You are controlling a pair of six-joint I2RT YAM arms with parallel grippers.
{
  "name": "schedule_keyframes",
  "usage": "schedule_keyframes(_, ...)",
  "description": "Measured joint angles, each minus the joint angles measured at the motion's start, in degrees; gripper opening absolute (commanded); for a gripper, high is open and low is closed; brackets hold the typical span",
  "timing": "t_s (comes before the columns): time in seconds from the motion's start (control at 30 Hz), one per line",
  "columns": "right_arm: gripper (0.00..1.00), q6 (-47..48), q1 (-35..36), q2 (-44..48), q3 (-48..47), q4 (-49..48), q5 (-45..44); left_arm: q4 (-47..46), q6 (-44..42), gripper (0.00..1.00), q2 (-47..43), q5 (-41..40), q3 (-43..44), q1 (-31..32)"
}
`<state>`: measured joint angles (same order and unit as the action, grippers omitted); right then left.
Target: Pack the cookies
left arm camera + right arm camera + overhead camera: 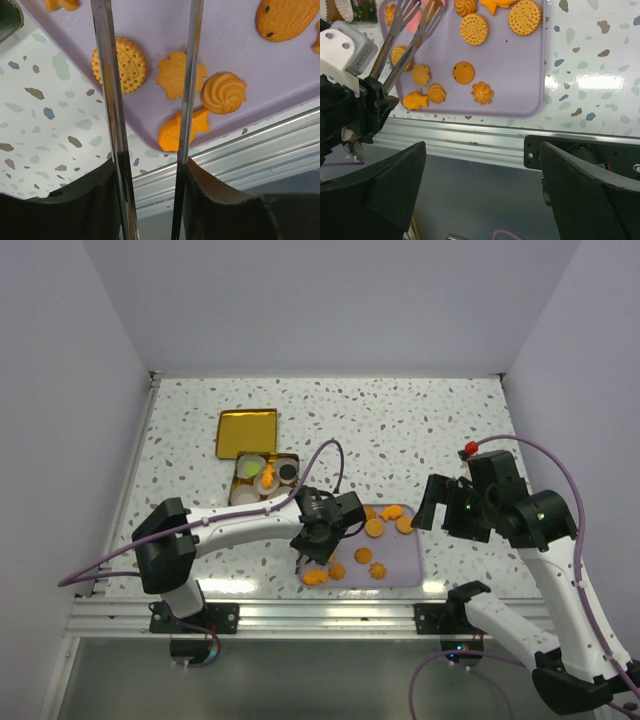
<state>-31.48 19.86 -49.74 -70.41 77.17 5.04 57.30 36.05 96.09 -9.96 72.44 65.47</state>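
Observation:
Several orange cookies lie on a purple tray. My left gripper is shut on metal tongs. In the left wrist view the tong arms pass over a round cookie, a leaf shape and a fish shape; a swirl lies beside them. In the right wrist view the tongs reach over the tray's left part, with their tips on either side of a pink cookie. My right gripper is open and empty above the tray's right edge.
An open tin holds white paper cups and a few cookies, left of and behind the tray. Its gold lid lies further back. The aluminium rail runs along the table's near edge, just in front of the tray.

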Motion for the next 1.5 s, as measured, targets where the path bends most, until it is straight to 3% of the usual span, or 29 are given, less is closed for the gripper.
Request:
schedule_keyframes(0.87, 0.99, 0.5, 0.0, -0.9, 0.0, 0.0, 0.0, 2.1, 0.5, 0.27, 2.8, -1.8, 4.0, 0.2)
schedule_keyframes(0.9, 0.99, 0.6, 0.0, -0.9, 0.0, 0.0, 0.0, 2.1, 0.4, 0.27, 2.8, -1.9, 4.2, 0.2)
schedule_keyframes(1.03, 0.99, 0.7, 0.0, -0.9, 0.0, 0.0, 0.0, 2.2, 0.9, 0.50, 2.8, -2.2, 4.5, 0.2)
schedule_keyframes(1.2, 0.99, 1.0, 0.0, -0.9, 0.0, 0.0, 0.0, 2.3, 1.0, 0.62, 2.8, -2.5, 4.6, 0.2)
schedule_keyframes(1.5, 0.99, 1.1, 0.0, -0.9, 0.0, 0.0, 0.0, 3.7, 1.0, 0.61, 2.9, -3.6, 5.4, 0.7)
